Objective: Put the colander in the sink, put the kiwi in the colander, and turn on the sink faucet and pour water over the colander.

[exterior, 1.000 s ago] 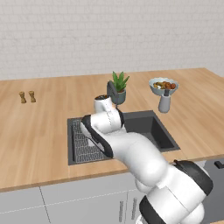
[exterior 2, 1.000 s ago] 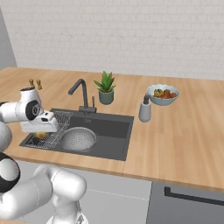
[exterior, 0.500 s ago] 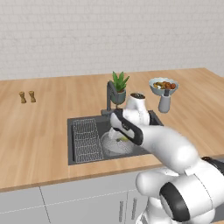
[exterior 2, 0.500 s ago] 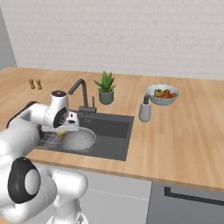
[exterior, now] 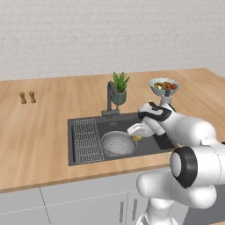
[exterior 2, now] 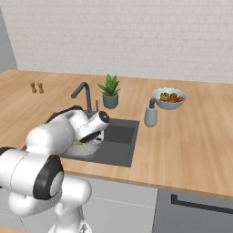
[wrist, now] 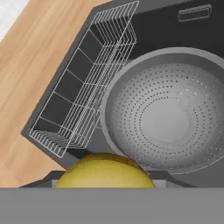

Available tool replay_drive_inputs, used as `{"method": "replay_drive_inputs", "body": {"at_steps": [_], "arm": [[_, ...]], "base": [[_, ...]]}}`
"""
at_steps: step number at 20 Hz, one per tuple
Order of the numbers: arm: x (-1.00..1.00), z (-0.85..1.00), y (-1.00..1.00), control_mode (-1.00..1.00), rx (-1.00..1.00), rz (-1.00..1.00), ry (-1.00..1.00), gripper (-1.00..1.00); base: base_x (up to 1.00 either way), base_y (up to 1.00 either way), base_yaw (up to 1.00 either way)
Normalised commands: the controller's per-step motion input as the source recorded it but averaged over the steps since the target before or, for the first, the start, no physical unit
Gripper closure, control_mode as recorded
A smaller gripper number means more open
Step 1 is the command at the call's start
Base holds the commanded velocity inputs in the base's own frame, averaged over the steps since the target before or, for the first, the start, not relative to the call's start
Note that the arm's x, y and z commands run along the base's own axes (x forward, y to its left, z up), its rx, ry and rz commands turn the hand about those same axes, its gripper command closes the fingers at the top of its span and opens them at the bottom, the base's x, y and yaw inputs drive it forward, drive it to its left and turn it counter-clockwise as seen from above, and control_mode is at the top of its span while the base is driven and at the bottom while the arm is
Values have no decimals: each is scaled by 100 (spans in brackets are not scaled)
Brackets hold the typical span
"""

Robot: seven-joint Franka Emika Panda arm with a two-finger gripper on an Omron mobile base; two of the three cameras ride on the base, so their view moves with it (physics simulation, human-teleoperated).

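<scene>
The grey perforated colander (exterior: 117, 143) sits upright in the dark sink (exterior: 125, 124), to the right of the wire rack. My gripper (exterior: 136, 133) hangs low over the sink at the colander's right rim, shut on the yellowish kiwi (exterior: 138, 137). In the hand view the kiwi (wrist: 105, 173) bulges up at the bottom edge, between the fingertips, with the empty colander (wrist: 168, 113) just beyond it. The dark bent faucet (exterior: 110, 98) stands at the sink's back edge; no water runs. From the right base view my arm covers most of the colander (exterior 2: 85, 149), and the faucet (exterior 2: 81, 91) rises behind it.
A wire rack (exterior: 86, 141) fills the sink's left part. A potted plant (exterior: 119, 89), a white fruit bowl (exterior: 164, 86) and a soap dispenser (exterior 2: 150, 115) stand behind and right of the sink. Two small brown shakers (exterior: 27, 97) sit far left on the wooden counter.
My arm has swung from over the rack on the left across the sink to the colander's right side, carrying the kiwi along.
</scene>
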Motion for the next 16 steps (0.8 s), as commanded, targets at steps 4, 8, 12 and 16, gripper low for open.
{"method": "replay_drive_inputs", "body": {"at_steps": [4, 8, 12, 16], "arm": [[52, -2, -16, -100, 22, -1, 6, 100], [48, -9, -3, -100, 11, -2, 11, 100], [28, -19, 8, -100, 0, -2, 7, 100], [14, -19, 25, -100, -1, -5, 7, 100]], "base": [[0, 0, 0], [0, 0, 0], [0, 0, 0], [0, 0, 0]]}}
